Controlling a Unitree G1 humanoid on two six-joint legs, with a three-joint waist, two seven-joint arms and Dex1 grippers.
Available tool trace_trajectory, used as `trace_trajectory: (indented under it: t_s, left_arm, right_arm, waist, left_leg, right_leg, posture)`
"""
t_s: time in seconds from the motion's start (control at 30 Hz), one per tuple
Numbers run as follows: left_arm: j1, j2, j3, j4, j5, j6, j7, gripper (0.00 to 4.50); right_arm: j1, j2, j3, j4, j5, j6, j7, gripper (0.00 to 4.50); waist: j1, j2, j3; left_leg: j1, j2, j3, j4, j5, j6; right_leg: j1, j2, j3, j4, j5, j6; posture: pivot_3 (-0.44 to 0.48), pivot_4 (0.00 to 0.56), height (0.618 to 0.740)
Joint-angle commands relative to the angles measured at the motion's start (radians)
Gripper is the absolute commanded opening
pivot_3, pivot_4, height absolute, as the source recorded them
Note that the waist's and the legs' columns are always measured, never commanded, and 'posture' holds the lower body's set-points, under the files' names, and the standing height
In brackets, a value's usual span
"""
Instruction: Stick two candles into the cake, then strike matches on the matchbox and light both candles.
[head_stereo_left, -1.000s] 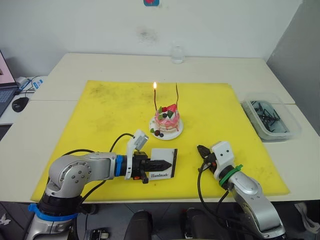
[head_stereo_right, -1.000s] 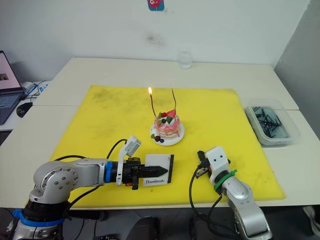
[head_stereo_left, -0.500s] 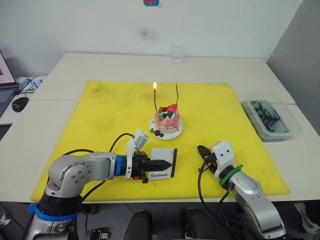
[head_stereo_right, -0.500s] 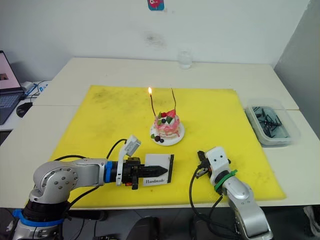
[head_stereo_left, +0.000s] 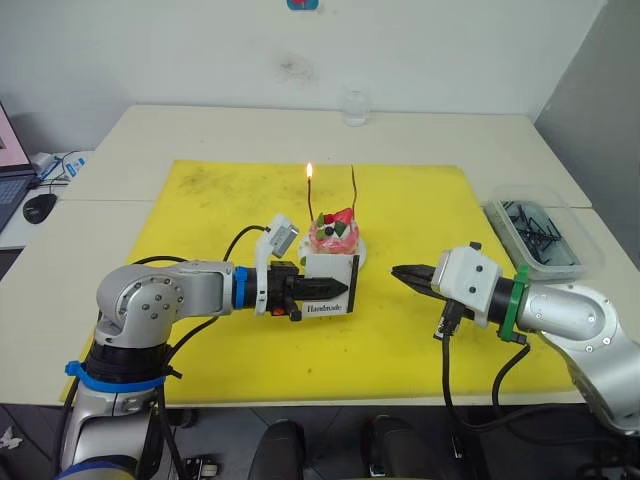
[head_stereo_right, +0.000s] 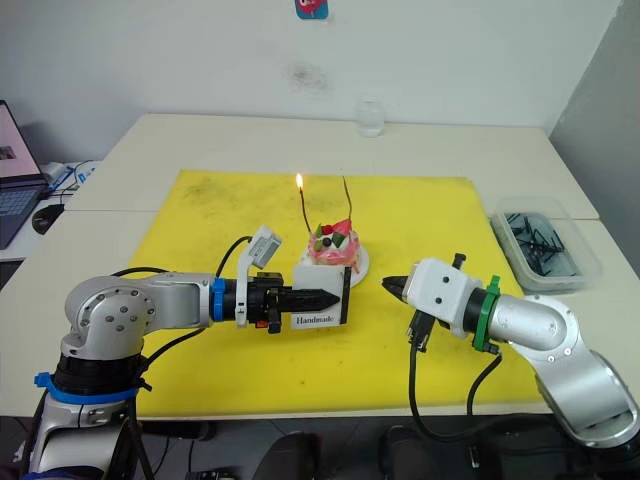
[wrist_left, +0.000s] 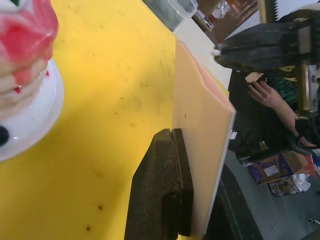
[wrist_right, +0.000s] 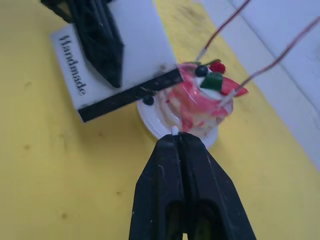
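Yellow mat (head_stereo_left: 200, 220) | left tool (head_stereo_left: 312, 289) clamps matchbox (head_stereo_left: 331, 288) | right tool (wrist_right: 178, 142) pinches pale tip

Silver-grey arms with black cables, a blue-ringed left claw (head_stereo_left: 318, 290) and green-ringed right claw (head_stereo_left: 400, 271).

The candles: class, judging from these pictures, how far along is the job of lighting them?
Done: both candles stand in the cake, and the left candle burns.
In hand: the left gripper holds the matchbox up; the right gripper, shut, points at it with a pale match tip peeking out.
Left: strike it and light the right candle, which shows no flame.
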Motion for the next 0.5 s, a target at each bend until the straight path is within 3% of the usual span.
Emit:
trace_trajectory:
  t_s: [0.03, 0.17, 0.5]
  left_arm:
    - [-0.026, 0.006, -0.016, 0.002, 0.009, -0.016, -0.042, 0.0]
    - [-0.035, 0.014, -0.021, 0.004, 0.016, -0.016, -0.067, 0.0]
    - [-0.028, 0.024, -0.021, -0.011, 0.027, -0.017, -0.09, 0.0]
  right_arm:
    - [-0.069, -0.031, 0.062, 0.009, -0.034, -0.064, 0.069, 0.02]
    - [-0.118, -0.02, 0.141, 0.049, -0.093, -0.107, 0.087, 0.02]
    - [-0.147, 0.027, 0.182, 0.106, -0.159, -0.148, 0.084, 0.02]
  waist:
    - [-0.001, 0.0, 0.0]
    - [-0.001, 0.0, 0.0]
    - [0.001, 0.0, 0.0]
  left_leg:
    - [0.0, 0.0, 0.0, 0.0, 0.0, 0.0]
    - [0.0, 0.001, 0.0, 0.0, 0.0, 0.0]
    - [0.0, 0.001, 0.001, 0.001, 0.0, 0.0]
  right_leg:
    - [0.0, 0.0, 0.0, 0.0, 0.0, 0.0]
    - [0.0, 0.0, 0.0, 0.0, 0.0, 0.0]
    - [0.0, -0.002, 0.001, 0.001, 0.0, 0.001]
  posture:
    - [0.0, 0.15, 0.74]
    - [0.0, 0.15, 0.74]
    - [0.0, 0.15, 0.74]
